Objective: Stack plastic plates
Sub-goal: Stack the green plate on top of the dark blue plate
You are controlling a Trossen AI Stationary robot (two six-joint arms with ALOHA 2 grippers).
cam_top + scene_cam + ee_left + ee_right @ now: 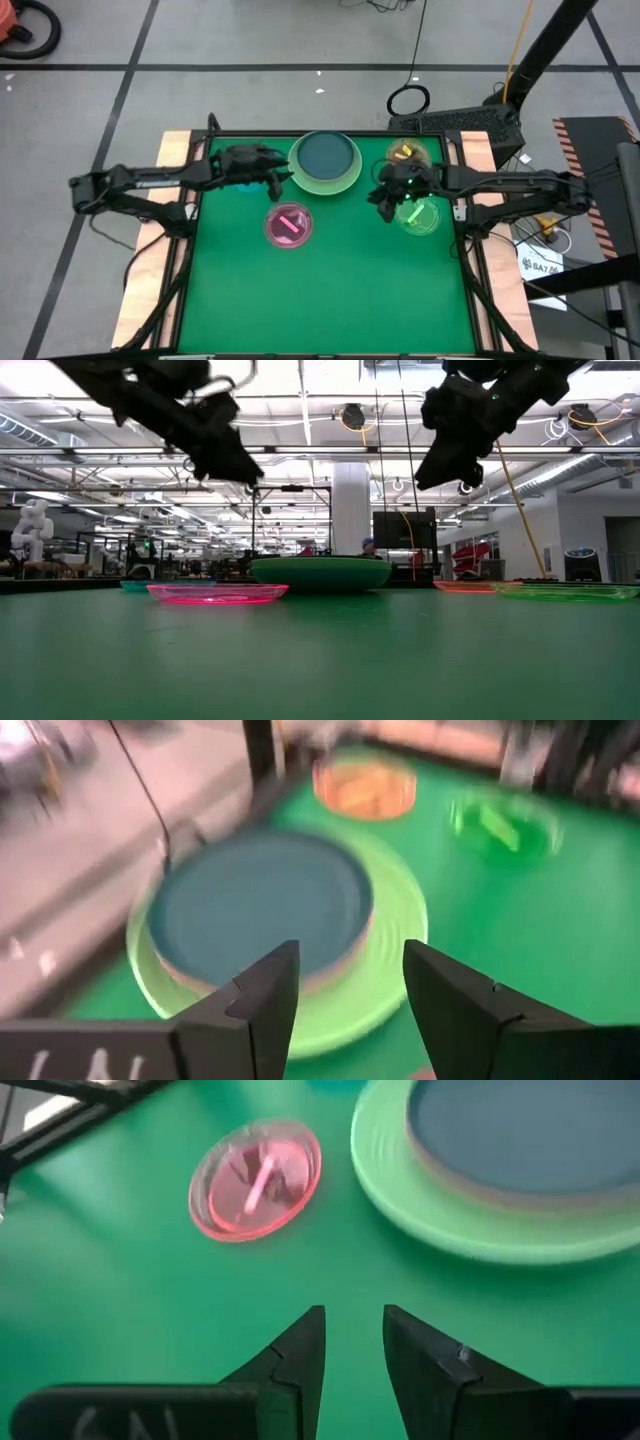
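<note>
A stack of large plates stands at the table's far middle: a dark teal plate (325,155) on top, a pink rim (335,970) under it, and a light green plate (345,180) at the bottom. A small magenta plate (288,225) lies in front of the stack. A small orange plate (404,154) and a small green plate (420,216) lie to its right. A small blue plate (243,184) lies mostly hidden under my left arm. My left gripper (281,181) hovers open and empty at the stack's left. My right gripper (384,203) hovers open and empty at its right.
The green mat (330,290) has free room across its near half. Wooden boards (150,280) and black frame rails (468,250) border the mat on both sides. In the low view both grippers (235,465) (440,470) hang well above the plates.
</note>
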